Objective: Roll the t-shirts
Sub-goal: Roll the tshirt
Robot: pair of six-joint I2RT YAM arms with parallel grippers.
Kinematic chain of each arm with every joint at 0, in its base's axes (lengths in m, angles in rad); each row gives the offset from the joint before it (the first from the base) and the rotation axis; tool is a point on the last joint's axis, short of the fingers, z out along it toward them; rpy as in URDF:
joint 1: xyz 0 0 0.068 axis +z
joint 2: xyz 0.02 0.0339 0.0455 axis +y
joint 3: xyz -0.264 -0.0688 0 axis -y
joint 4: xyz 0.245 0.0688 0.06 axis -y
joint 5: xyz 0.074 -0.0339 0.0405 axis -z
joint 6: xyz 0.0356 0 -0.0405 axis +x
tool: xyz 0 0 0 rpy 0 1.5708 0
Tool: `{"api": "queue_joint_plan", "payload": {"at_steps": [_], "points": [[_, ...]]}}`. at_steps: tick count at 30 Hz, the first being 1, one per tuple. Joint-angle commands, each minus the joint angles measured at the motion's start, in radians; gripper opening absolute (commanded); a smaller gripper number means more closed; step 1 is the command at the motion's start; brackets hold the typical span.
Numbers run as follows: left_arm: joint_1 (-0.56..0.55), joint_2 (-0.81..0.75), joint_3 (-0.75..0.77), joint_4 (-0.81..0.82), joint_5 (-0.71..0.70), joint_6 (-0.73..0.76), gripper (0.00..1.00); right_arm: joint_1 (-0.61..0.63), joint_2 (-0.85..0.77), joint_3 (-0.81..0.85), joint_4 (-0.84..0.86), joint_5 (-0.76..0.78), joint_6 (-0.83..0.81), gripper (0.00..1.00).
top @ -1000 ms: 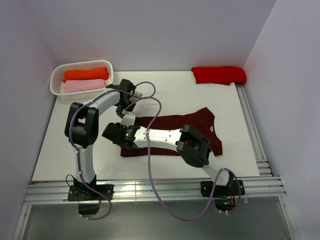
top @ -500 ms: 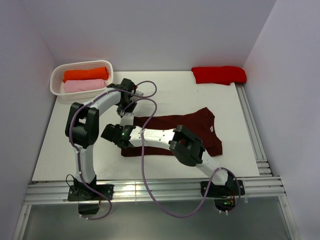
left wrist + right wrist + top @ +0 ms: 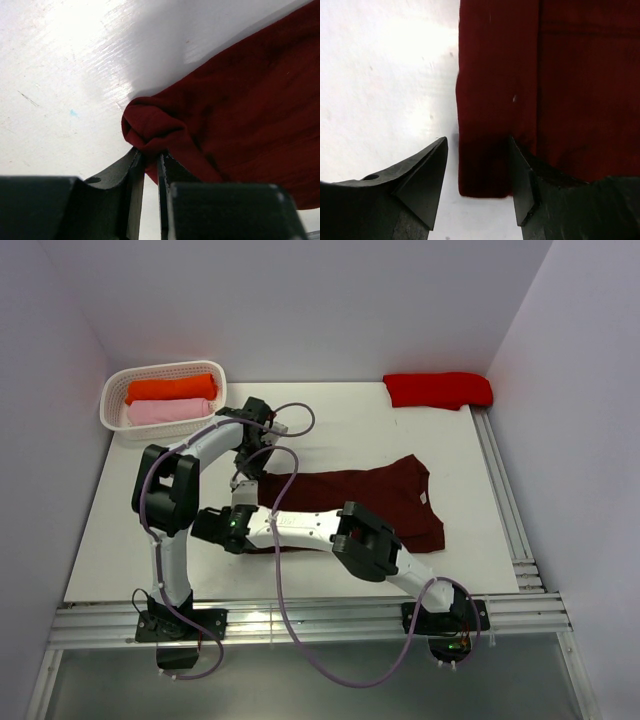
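While the left gripper [image 3: 150,156] is pinching the bunched far corner of the maroon shirt [image 3: 380,492] between fingers pressed nearly together, the right gripper [image 3: 477,142] is standing with its jaws spread wide, straddling the near corner of the same short edge without gripping it. The shirt is lying folded into a long strip on the white table [image 3: 350,430], its long axis running left to right in front of the arms, with the collar end pointing right. Both grippers are sitting at the strip's left end, so the whole length of cloth is stretching away from them to the right. By the look of it, the roll is going to have to travel rightward along that axis, once the right gripper is holding its corner.
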Motion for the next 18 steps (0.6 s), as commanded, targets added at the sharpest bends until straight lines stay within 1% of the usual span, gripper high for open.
{"api": "queue_joint_plan", "payload": {"at_steps": [1,4,6,8,11,13,14,15,17,18], "points": [[-0.01,0.01,0.042,-0.011,-0.005,-0.004,0.2,0.014,0.024,0.029,-0.096,0.023,0.054,0.59],[-0.01,0.016,0.042,-0.009,-0.003,-0.007,0.2,0.025,0.041,0.045,-0.13,0.021,0.065,0.57],[-0.011,0.018,0.044,-0.009,-0.003,-0.009,0.21,0.026,0.041,0.03,-0.121,0.003,0.066,0.54],[-0.011,0.024,0.047,-0.01,-0.005,-0.006,0.22,0.026,0.044,0.025,-0.126,-0.006,0.076,0.54],[-0.011,0.033,0.058,-0.017,-0.013,-0.004,0.25,0.026,0.041,0.003,-0.11,-0.019,0.077,0.51],[-0.011,0.044,0.071,-0.032,-0.014,-0.006,0.28,0.026,0.035,-0.026,-0.078,-0.037,0.076,0.41],[-0.011,0.044,0.078,-0.034,-0.011,-0.004,0.29,0.026,0.018,-0.061,-0.032,-0.045,0.067,0.37],[-0.011,0.045,0.081,-0.038,-0.01,-0.004,0.31,0.026,0.006,-0.082,-0.005,-0.058,0.066,0.31],[-0.011,0.042,0.093,-0.046,0.003,0.003,0.33,0.026,-0.035,-0.13,0.048,-0.071,0.066,0.28],[-0.01,0.038,0.101,-0.05,0.021,0.008,0.37,0.026,-0.055,-0.188,0.112,-0.081,0.066,0.27]]}}
